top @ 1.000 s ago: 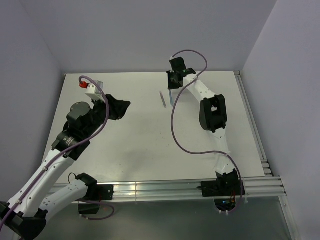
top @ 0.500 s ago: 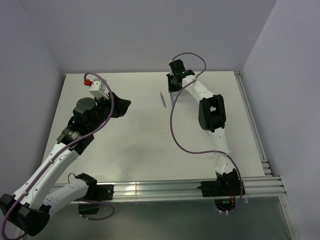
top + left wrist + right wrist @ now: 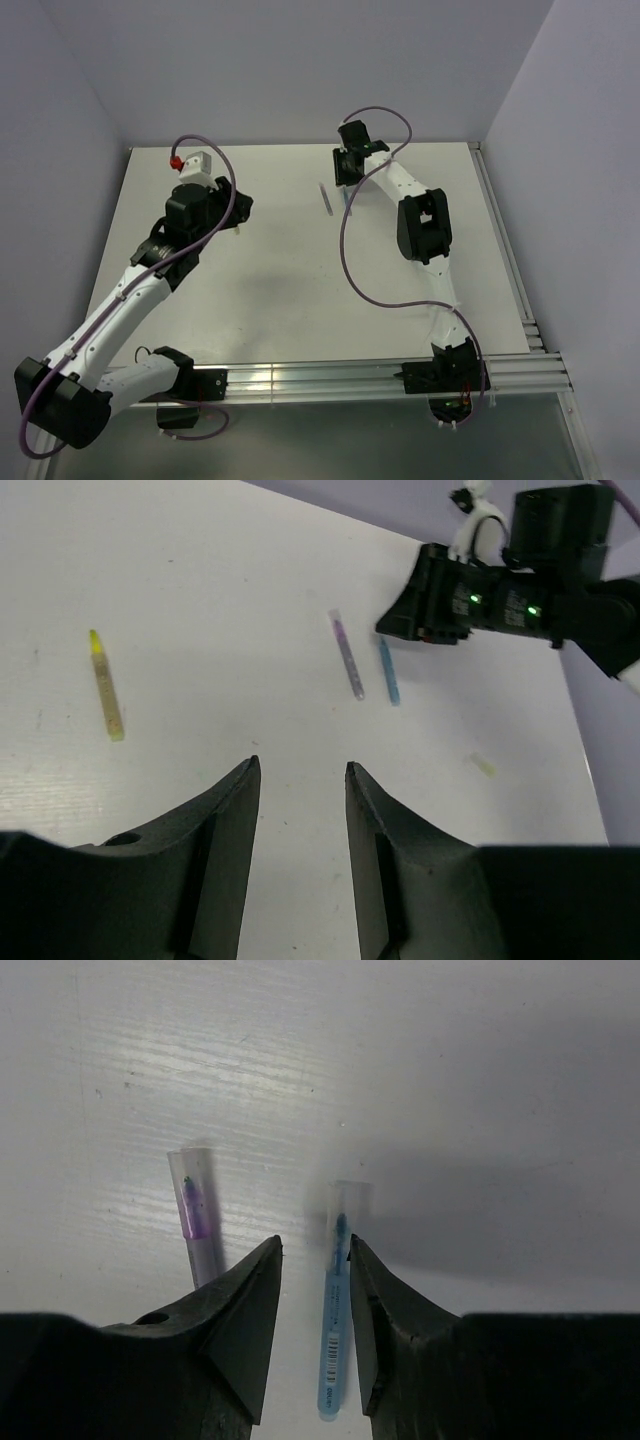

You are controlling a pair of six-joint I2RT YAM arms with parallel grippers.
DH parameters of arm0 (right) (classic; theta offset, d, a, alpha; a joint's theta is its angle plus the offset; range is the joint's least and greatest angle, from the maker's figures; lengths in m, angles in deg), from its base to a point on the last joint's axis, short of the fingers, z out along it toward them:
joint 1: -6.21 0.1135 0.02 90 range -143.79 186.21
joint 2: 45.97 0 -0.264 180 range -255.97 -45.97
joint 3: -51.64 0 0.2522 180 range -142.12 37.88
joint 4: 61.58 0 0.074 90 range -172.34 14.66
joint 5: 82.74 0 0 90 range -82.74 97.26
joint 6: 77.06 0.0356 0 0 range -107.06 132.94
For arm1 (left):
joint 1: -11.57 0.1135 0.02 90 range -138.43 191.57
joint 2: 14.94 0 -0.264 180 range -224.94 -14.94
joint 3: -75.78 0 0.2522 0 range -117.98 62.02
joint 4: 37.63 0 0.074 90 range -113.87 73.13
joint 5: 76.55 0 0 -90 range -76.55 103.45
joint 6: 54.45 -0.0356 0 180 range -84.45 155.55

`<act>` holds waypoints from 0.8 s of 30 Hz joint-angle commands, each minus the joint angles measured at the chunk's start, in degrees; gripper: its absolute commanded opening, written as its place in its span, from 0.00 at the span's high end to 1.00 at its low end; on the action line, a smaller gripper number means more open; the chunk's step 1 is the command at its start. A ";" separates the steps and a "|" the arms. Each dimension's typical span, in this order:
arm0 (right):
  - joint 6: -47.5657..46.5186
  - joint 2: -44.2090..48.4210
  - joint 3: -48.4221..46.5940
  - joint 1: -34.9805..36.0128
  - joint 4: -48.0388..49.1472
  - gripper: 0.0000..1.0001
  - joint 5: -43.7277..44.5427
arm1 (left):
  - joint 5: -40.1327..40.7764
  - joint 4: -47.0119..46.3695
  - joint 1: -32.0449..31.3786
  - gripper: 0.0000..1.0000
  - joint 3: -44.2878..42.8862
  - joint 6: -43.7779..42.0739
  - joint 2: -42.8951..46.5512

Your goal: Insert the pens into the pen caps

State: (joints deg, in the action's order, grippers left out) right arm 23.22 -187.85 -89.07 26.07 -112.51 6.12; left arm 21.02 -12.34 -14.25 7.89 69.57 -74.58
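Note:
My right gripper [image 3: 315, 1247] is open, jaws down on either side of the blue pen [image 3: 334, 1330], which lies on the table close to the right finger; a clear tube covers the pen's far tip [image 3: 341, 1210]. The grey-purple pen [image 3: 199, 1225] lies just left of it, also with a clear tube over its tip. In the left wrist view the yellow pen [image 3: 105, 685] lies far left, the grey-purple pen [image 3: 347, 660] and blue pen [image 3: 388, 670] lie under the right gripper [image 3: 400, 630], and a pale cap stub [image 3: 483, 765] lies to the right. My left gripper [image 3: 300, 767] is open and empty.
From above, the left gripper [image 3: 235, 205] is over the table's left back part and the right gripper [image 3: 345, 170] is near the back wall, with the grey-purple pen [image 3: 326, 198] beside it. A rail runs along the table's near edge [image 3: 330, 375].
My left arm has lowered its gripper and turned it slightly over the table's left back part. My right gripper has shifted slightly over the blue pen. The pens have not moved.

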 commanded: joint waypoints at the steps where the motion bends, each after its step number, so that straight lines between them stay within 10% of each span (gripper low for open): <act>1: -0.53 2.05 0.48 -0.35 1.31 0.59 -0.08 | 8.24 0.33 0.51 0.55 -3.88 2.89 -2.93; 14: 6.50 27.60 19.63 -1.05 6.84 0.59 -4.04 | 20.55 4.37 8.23 0.59 -23.10 -0.26 -38.78; 24: 8.96 44.23 38.79 -1.05 14.05 0.58 -9.05 | 14.48 4.28 13.34 0.61 -30.07 -5.19 -53.12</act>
State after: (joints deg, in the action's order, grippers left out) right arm 31.11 -145.93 -53.51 25.44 -101.62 -1.56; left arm 36.34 -7.93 -1.31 -18.49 66.60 -127.36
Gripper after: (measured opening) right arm 0.418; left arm 0.391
